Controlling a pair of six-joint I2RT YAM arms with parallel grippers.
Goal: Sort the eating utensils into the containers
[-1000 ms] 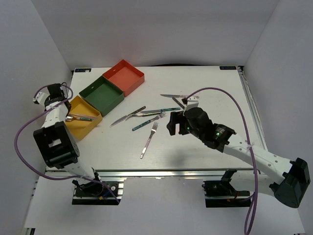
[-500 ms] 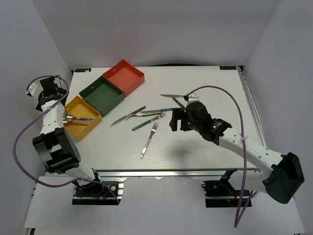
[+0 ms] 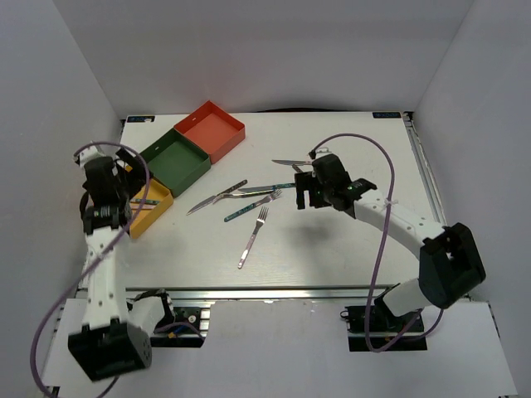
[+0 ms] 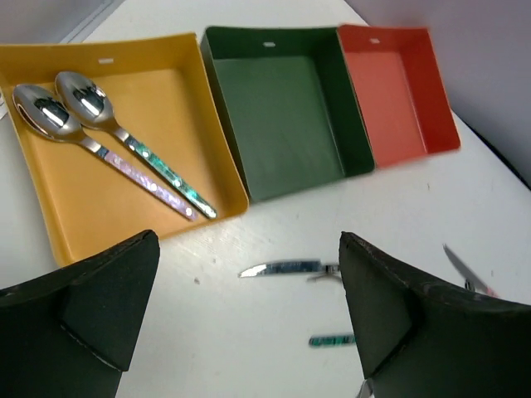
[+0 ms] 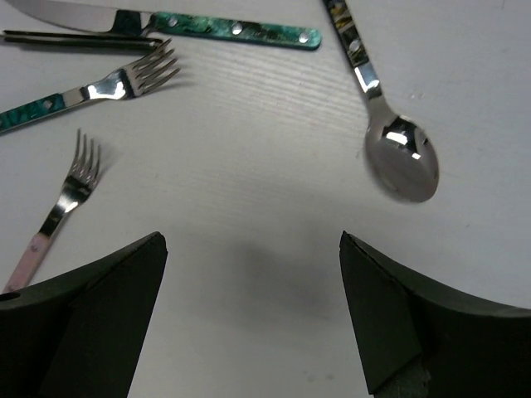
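Spotter: Spoons first, then. Where do they stand?

Operator: Two shiny metal spoons with mottled handles, one teal and one pink-purple, lie side by side in the shallow square yellow tray (image 4: pixel 91 199). The dark green tray (image 4: pixel 282 124) and the red-orange tray (image 4: pixel 390 95) next along hold nothing. My left gripper (image 4: pixel 249 307) hangs wide open and empty over the white worktop (image 4: pixel 216 332), just beside the yellow tray.

Spotter: And the right?

Operator: My right gripper (image 5: pixel 249 315) is open too. It is above a dark brown-handled spoon (image 5: pixel 402 157), which lies flat and off to one side of centre. I'd shift across, turn the jaws crosswise to its slim neck and go low, because polished steel probably slides on a smooth top. The teal-handled fork (image 5: pixel 124 81) and the pink-handled fork (image 5: pixel 70 195) lie apart from it, so nothing crowds the pinch.
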